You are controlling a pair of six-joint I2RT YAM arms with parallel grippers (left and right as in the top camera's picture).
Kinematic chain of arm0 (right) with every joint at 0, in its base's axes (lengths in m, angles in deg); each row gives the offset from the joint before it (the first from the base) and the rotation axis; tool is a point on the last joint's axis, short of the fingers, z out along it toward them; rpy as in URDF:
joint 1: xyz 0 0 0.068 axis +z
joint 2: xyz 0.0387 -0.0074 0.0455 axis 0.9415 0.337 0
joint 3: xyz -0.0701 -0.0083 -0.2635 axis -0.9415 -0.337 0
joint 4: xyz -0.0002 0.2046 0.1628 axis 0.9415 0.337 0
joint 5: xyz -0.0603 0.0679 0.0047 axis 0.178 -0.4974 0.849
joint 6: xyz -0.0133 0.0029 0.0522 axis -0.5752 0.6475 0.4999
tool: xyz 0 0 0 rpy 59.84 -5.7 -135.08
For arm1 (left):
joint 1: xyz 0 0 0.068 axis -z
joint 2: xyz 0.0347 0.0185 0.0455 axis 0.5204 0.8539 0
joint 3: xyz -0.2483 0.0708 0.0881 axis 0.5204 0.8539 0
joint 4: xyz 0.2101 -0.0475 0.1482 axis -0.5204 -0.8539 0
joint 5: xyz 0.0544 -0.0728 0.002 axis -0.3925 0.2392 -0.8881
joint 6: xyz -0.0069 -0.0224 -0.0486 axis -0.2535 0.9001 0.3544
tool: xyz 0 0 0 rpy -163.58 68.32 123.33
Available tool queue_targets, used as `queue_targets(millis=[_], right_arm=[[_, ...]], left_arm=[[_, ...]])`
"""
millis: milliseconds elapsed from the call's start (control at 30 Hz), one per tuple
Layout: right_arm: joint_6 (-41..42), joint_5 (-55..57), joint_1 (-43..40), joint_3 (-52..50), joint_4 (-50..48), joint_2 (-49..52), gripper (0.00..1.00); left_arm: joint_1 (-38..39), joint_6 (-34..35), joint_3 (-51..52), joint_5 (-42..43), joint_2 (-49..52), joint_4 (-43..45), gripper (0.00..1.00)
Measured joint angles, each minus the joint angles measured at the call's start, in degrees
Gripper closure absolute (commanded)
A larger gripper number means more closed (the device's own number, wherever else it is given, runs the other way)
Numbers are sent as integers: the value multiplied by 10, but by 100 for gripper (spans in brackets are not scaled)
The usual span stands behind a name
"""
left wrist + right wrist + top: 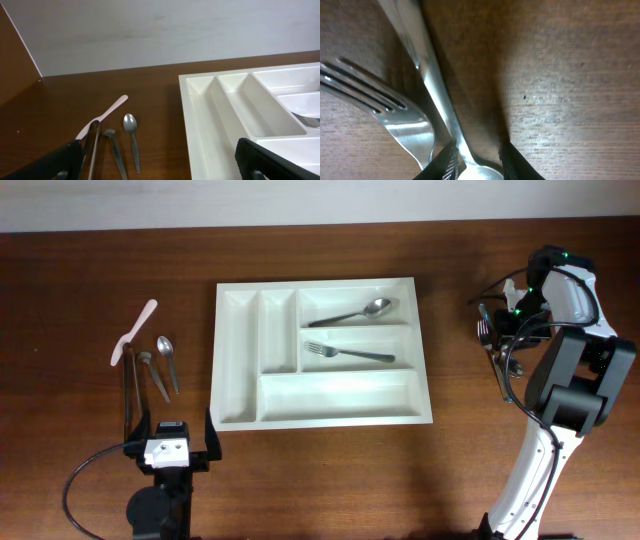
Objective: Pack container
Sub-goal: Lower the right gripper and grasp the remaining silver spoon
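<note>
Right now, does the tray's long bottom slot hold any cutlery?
No, the slot is bare; only a spoon and a fork lie in the slots above it.

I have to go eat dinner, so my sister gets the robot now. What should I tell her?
Left hand: open, empty, beside the left cutlery pile.
Right hand: down on the table, astride a silver handle next to a loose fork; grip unclear.
Done: packed spoon and packed fork lie in separate compartments of the white tray.
Left: the cutlery on both sides of the tray.
</note>
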Motion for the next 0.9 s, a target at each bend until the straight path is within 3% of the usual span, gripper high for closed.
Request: queue_targets(millis=[100,200,900], right_arm=[[0,-5,0,0,-8,0,74],[-5,-7,0,0,-10,0,96],[-4,-12,11,1,-6,0,96]], left_arm=[[0,0,0,0,0,0,1],[0,0,0,0,0,0,1],[0,0,0,0,0,0,1]])
